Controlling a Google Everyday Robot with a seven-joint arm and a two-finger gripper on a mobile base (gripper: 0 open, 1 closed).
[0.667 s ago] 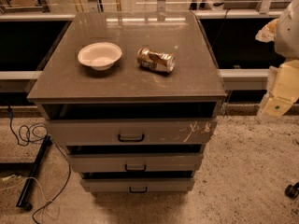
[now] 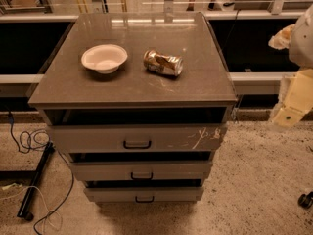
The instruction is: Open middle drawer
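The grey cabinet (image 2: 132,89) has three drawers. The middle drawer (image 2: 142,169) has a plain grey front with a small dark loop handle (image 2: 142,176). Its front stands in line with the other two, with a dark gap above it. Above it is the taller front with white scratch marks (image 2: 200,137), and below it the shortest front (image 2: 144,194). My gripper (image 2: 293,99), with the cream arm parts, is at the right edge of the view. It is well to the right of the cabinet, above the top drawer's height, and touches nothing.
A white bowl (image 2: 104,58) and a crushed can on its side (image 2: 163,63) sit on the cabinet top. Cables (image 2: 29,141) and a dark stand bar (image 2: 34,185) lie on the speckled floor at the left. A caster (image 2: 305,199) is at the lower right. Railings run behind the cabinet.
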